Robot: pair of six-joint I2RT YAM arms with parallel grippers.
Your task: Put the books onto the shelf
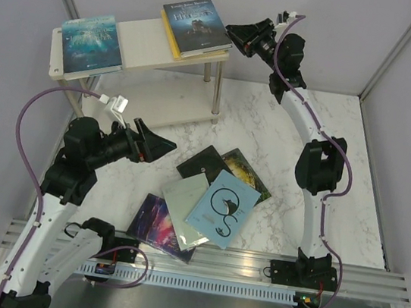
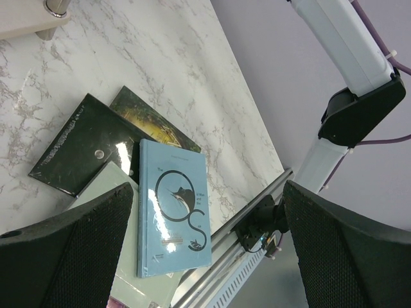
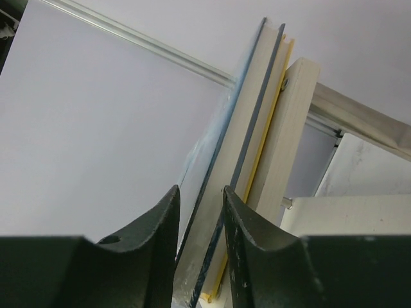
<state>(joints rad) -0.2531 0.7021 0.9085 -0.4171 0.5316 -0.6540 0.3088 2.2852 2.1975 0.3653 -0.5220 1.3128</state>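
The shelf (image 1: 141,41) holds three books on its top board: a teal book (image 1: 91,42) at left, and a navy book (image 1: 201,19) stacked on a yellow book (image 1: 172,40). The right claw (image 3: 200,218) is part open at the navy book's edge, probably seating it. Five books lie on the desk (image 1: 345,143), a light blue book (image 1: 222,208) on top. The left claw (image 1: 157,143) hangs wide open above them.

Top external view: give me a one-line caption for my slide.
Right hand at the navy book on the shelf; open left hand near the loose books on the table.
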